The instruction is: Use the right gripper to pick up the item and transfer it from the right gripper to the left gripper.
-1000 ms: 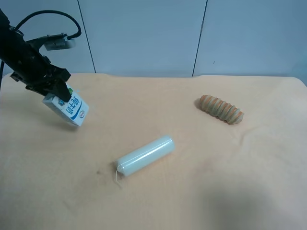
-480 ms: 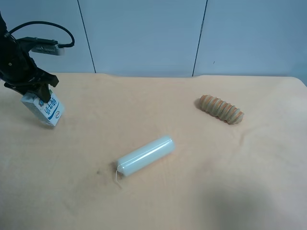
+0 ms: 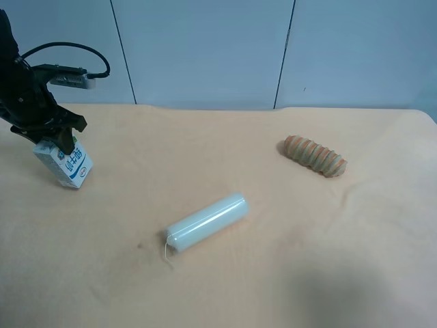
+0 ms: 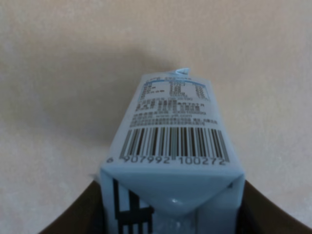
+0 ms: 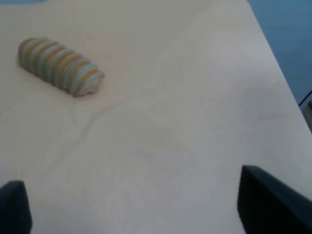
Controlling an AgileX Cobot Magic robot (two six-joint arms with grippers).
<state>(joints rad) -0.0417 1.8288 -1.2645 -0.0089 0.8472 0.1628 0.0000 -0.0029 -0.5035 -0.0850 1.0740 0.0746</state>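
Left claw (image 3: 60,140) clamped on the carton (image 3: 67,164) at its gable top, at the exterior high view's far left, near the counter's (image 3: 273,273) back edge. Left wrist view: carton (image 4: 173,161) fills the space between both fingers (image 4: 83,209), barcode side facing the camera, its far end pointing down to the counter (image 4: 48,73); cannot tell if it touches. Carton is white, blue lettering, blue-green patch, tilted. Right claw (image 5: 141,214) stands wide apart, holds nothing, hangs over bare counter (image 5: 170,122) near a side edge; not visible in the exterior high view. Roll (image 5: 61,66) lies ahead of it, apart from it. Roll (image 3: 315,156) sits toward the right, green cylinder (image 3: 206,222) mid-counter, both well apart from the carton. Lots of free counter between the things and along the front.
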